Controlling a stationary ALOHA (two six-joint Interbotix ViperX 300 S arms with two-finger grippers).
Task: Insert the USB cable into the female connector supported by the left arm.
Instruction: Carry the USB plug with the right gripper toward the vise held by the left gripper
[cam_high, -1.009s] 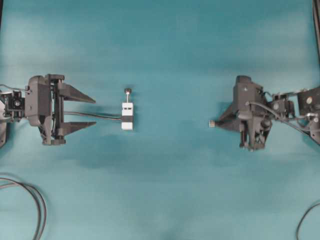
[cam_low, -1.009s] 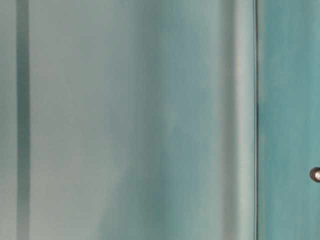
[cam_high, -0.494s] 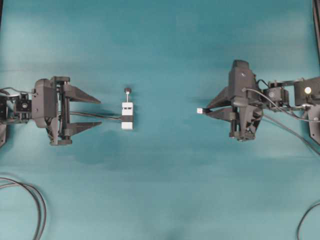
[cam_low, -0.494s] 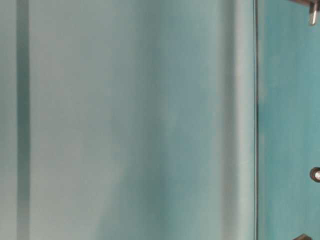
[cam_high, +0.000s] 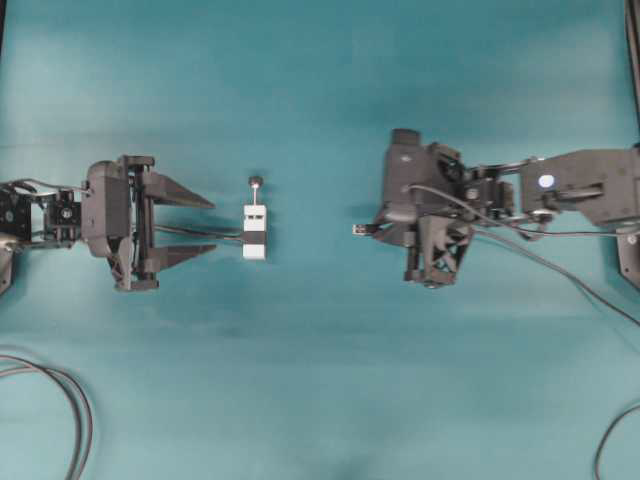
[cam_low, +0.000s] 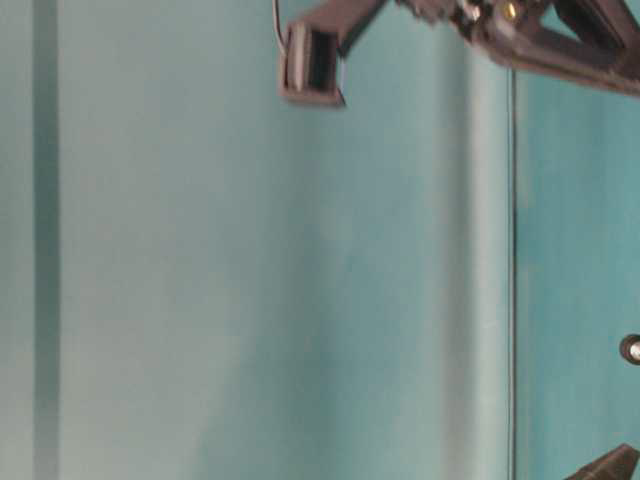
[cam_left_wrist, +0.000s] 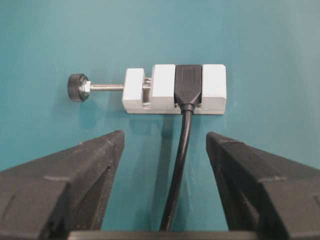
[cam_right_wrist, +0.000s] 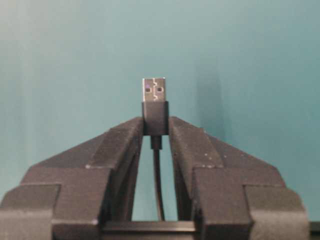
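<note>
Movement: right gripper (cam_high: 378, 228) has travelled well toward 9 o'clock across the overhead view since a second ago, carrying the plug with it; left gripper (cam_high: 195, 226) has edged toward 3 o'clock, closer to the white block.
Left arm (cam_high: 105, 210): enters at 9 o'clock of the overhead view, wrist level with the block.
Left gripper state: jaws spread wide, gripping nothing — the two tapered fingers (cam_left_wrist: 87, 165) sit either side of the thin dark cable (cam_left_wrist: 180, 165) without touching it.
Female connector (cam_high: 255, 231): white block with black band, lying on the teal table (cam_high: 320, 380), just off the left fingertips toward 3 o'clock; its pin with black knob (cam_high: 256, 182) points to 12 o'clock in the overhead view.
Gap: open table between block and plug — the two are well apart.
USB cable (cam_right_wrist: 155, 107): dark plug body pinched between the right fingers (cam_right_wrist: 120, 145), metal tip projecting beyond them and aimed at 9 o'clock in the overhead view, toward the block.
Right gripper state: closed narrow on the plug; cable tail runs back between the fingers.
Table-level view: blurred; part of the right arm shows at 12 to 1 o'clock.
Looped black cables (cam_high: 70, 400): on the table at 7 o'clock of the overhead view.
</note>
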